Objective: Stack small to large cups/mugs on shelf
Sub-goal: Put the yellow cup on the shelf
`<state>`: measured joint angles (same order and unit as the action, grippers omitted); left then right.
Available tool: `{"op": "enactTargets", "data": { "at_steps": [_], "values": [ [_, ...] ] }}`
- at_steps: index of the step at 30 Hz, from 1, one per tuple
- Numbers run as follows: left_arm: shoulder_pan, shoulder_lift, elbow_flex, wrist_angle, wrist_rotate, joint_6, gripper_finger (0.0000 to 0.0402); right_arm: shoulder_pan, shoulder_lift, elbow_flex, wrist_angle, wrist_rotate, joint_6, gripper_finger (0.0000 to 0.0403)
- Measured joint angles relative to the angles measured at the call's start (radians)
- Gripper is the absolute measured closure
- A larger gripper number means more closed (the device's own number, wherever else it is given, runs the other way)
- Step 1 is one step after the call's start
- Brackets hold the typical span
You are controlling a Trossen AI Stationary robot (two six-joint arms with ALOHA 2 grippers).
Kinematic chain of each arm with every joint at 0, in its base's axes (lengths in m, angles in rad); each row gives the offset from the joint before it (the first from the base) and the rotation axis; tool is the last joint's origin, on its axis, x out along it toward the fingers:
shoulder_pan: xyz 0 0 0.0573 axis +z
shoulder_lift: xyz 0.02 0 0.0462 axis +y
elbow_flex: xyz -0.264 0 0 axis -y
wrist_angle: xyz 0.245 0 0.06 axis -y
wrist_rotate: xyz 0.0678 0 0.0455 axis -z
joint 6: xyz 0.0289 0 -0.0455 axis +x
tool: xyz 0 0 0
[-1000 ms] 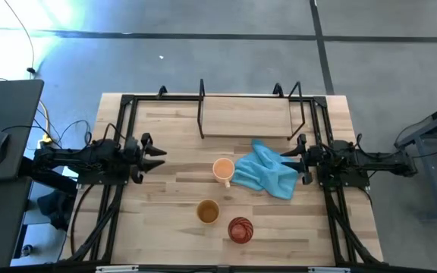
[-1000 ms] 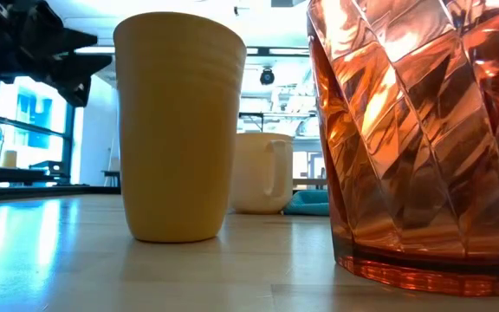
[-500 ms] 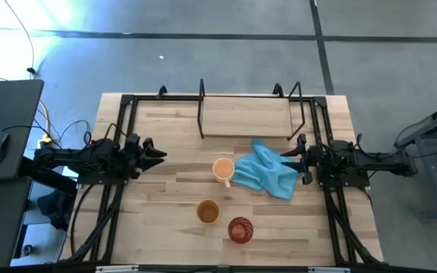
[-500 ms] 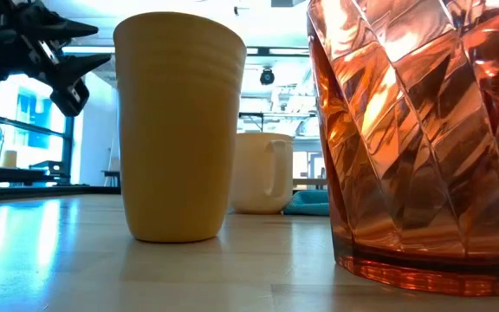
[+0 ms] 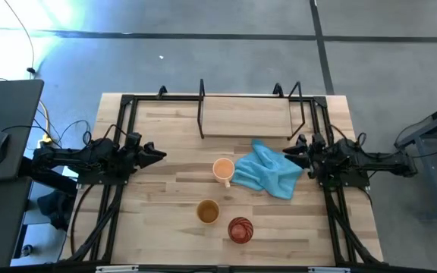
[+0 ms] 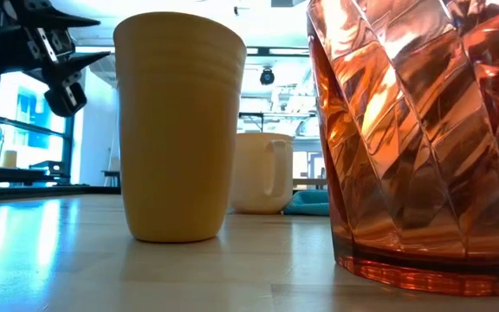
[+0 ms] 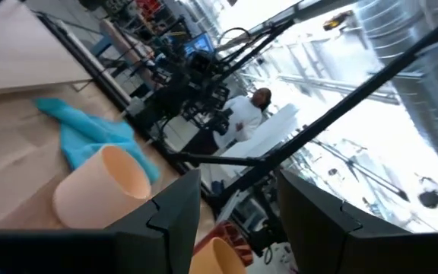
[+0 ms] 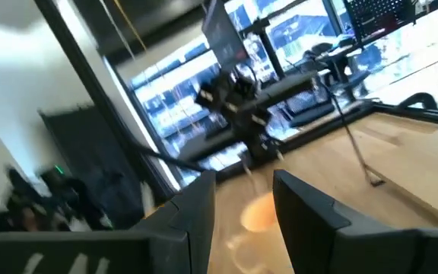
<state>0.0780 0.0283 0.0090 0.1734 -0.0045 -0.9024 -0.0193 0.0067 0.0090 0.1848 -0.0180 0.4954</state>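
Note:
The light orange mug [image 5: 223, 168] stands mid-table beside the blue cloth [image 5: 268, 171]. The mustard-yellow cup [image 5: 208, 211] and the patterned red cup [image 5: 240, 229] stand upright nearer the near edge. The shelf [image 5: 249, 115] sits at the far edge, with bare board between its black rods. My left gripper [image 5: 160, 154] hovers open left of the mug, above the table. Its wrist view looks past its fingers [image 7: 236, 183] at the mug [image 7: 101, 186] and cloth [image 7: 90, 137]. My right gripper [image 5: 285, 154] is open over the cloth's right part, pointing left.
Black arm frames [image 5: 120, 121] run along the left and right sides of the table. The low view is filled by the mustard cup [image 6: 178, 126] and red cup [image 6: 423, 139], with the mug [image 6: 262, 172] behind. A person [image 7: 253, 106] is in the room beyond.
My left gripper has rolled about its own axis while staying left of the mug. My right gripper has risen a little over the cloth, and turned. The cups, mug and cloth have stayed where they were.

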Motion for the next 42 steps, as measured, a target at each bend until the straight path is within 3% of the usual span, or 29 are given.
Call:
{"op": "enactTargets", "data": {
  "at_steps": [6, 10, 14, 20, 24, 33, 38, 42],
  "values": [
    [0.000, 0.047, 0.000, 0.071, 0.007, 0.045, 0.0238, 0.000, 0.000, 0.000, 0.031, 0.012, 0.154, 0.0277],
    [0.000, 0.047, 0.000, 0.071, -0.085, 0.137, 0.0238, 0.000, 0.000, 0.000, 0.024, 0.015, 0.262, 0.0277],
    [0.000, 0.047, 0.000, 0.084, -0.117, 0.091, 0.0238, -0.002, 0.000, 0.000, 0.023, 0.026, 0.267, 0.0277],
    [-0.004, 0.085, 0.000, 0.132, 0.107, -0.040, 0.0238, -0.002, 0.000, 0.000, 0.023, 0.080, 0.266, 0.0277],
    [-0.045, 0.144, 0.000, 0.235, 0.112, -0.064, 0.0238, -0.002, 0.001, 0.013, 0.049, 0.096, 0.250, 0.0277],
    [-0.184, 0.410, 0.001, 0.310, -0.062, 0.048, 0.0238, 0.000, 0.001, 0.035, 0.038, 0.148, 0.149, 0.0277],
    [-0.197, 0.564, 0.001, 0.349, -0.242, 0.058, 0.0238, 0.000, 0.001, 0.035, -0.034, 0.216, 0.149, 0.0277],
    [-0.196, 0.679, 0.001, 0.467, -0.314, 0.060, 0.0238, 0.000, 0.001, 0.035, -0.093, 0.265, 0.152, 0.0277]
  ]
}}
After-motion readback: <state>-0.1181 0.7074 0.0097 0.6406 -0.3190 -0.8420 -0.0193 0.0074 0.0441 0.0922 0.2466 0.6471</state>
